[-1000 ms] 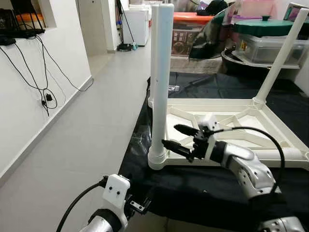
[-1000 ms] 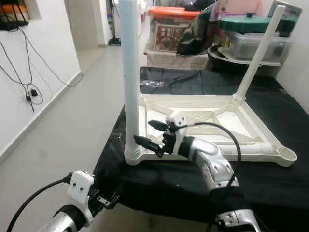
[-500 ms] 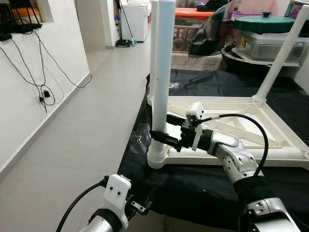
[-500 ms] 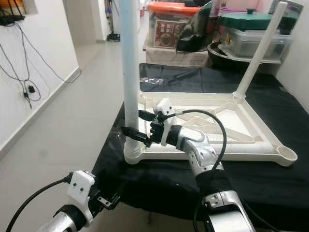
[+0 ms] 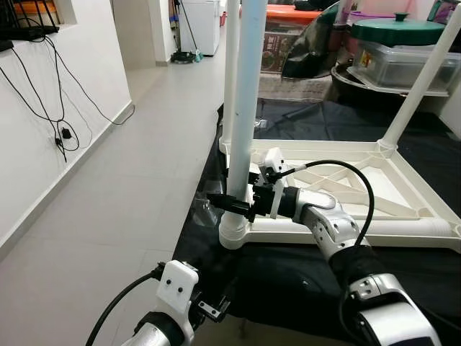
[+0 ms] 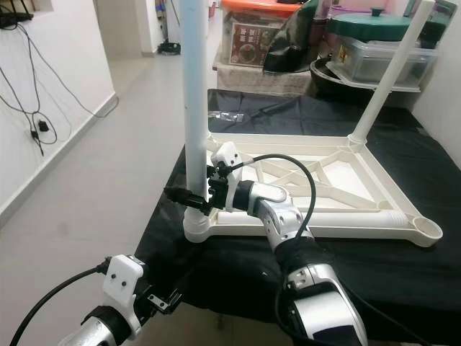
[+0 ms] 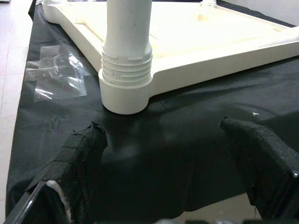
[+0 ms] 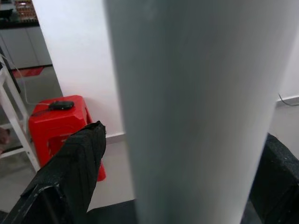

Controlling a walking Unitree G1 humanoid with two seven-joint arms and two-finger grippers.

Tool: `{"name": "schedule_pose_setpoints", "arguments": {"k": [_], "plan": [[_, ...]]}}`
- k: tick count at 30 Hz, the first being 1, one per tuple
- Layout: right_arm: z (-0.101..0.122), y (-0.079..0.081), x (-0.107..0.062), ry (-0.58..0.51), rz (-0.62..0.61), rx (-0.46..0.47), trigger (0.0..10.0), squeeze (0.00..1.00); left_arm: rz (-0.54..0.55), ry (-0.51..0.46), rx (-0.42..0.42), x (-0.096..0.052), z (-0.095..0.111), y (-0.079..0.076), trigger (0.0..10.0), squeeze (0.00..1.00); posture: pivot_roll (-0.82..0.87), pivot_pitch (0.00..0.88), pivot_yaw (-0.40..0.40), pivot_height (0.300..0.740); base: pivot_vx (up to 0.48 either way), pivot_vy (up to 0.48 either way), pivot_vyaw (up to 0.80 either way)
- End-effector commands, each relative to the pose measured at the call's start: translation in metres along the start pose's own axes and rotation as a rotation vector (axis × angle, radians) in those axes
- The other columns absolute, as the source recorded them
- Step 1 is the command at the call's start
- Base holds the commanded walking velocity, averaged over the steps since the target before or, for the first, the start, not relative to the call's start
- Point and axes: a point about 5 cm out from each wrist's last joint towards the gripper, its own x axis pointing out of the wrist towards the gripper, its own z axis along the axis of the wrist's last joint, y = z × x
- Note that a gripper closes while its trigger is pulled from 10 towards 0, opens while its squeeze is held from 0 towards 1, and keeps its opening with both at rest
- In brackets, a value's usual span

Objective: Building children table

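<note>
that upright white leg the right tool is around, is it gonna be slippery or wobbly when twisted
Probably slick: the white leg looks like smooth glossy plastic, so the right tool, open astride it, may slip. It looks rigid and likely light and hollow. Threads still show above the corner socket, so it may wobble until screwed in further.

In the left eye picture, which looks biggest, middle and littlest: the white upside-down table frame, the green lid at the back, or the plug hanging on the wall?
1. Table frame, biggest.
2. Green lid, though it sits farther back, so it looks smaller than it is.
3. Wall plug, littlest.
</note>
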Motion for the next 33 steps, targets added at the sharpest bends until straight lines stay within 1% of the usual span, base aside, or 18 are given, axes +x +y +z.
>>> {"name": "schedule_pose_setpoints", "arguments": {"k": [1,21,33], "plan": [[0.0005,-0.0018,0.0014,0.002,0.0,-0.013,10.0,0.0,0.003,0.002,0.014,-0.0022,0.0008,-0.0008,10.0,0.0,0.12,0.057,-0.069,0.74,0.0,0.0,0.0],[0.0018,-0.0073,0.0038,-0.016,0.002,-0.02,10.0,0.0,0.001,0.008,0.025,-0.0023,0.0002,-0.0003,10.0,0.0,0.12,0.054,-0.065,0.74,0.0,0.0,0.0],[0.0021,-0.0049,0.0054,-0.033,0.035,-0.029,10.0,0.0,0.0,0.014,0.03,-0.0023,-0.0004,0.0003,10.0,0.0,0.12,0.052,-0.061,0.74,0.0,0.0,0.0]]}}
